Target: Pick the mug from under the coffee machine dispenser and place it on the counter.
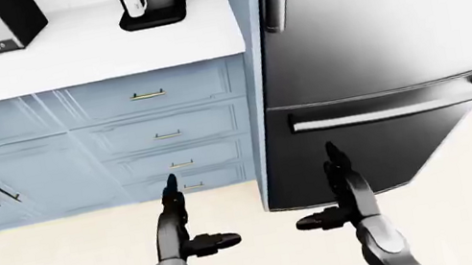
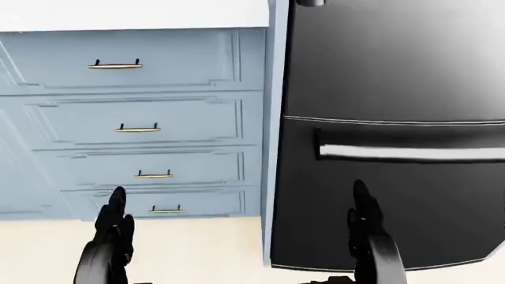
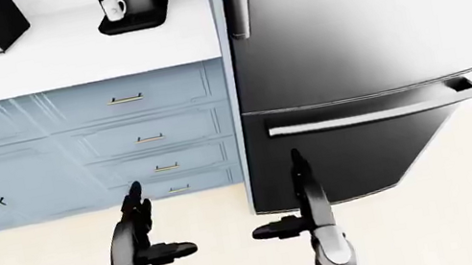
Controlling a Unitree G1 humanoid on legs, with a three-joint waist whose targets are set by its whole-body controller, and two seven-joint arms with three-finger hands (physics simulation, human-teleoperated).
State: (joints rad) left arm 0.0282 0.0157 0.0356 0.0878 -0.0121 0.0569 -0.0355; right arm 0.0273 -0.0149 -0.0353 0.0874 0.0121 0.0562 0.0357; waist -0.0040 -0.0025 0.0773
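While upright: mug (image 1: 135, 5) (handle right)

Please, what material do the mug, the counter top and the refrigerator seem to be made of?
Mug: plain glossy white, probably ceramic, though the render leaves it open.
Counter top: flat, uniform white, with no grain or veins showing; perhaps laminate or stone.
Refrigerator: dark grey with a smooth sheen fading to white, and a bright bar handle; it looks like brushed or polished steel.
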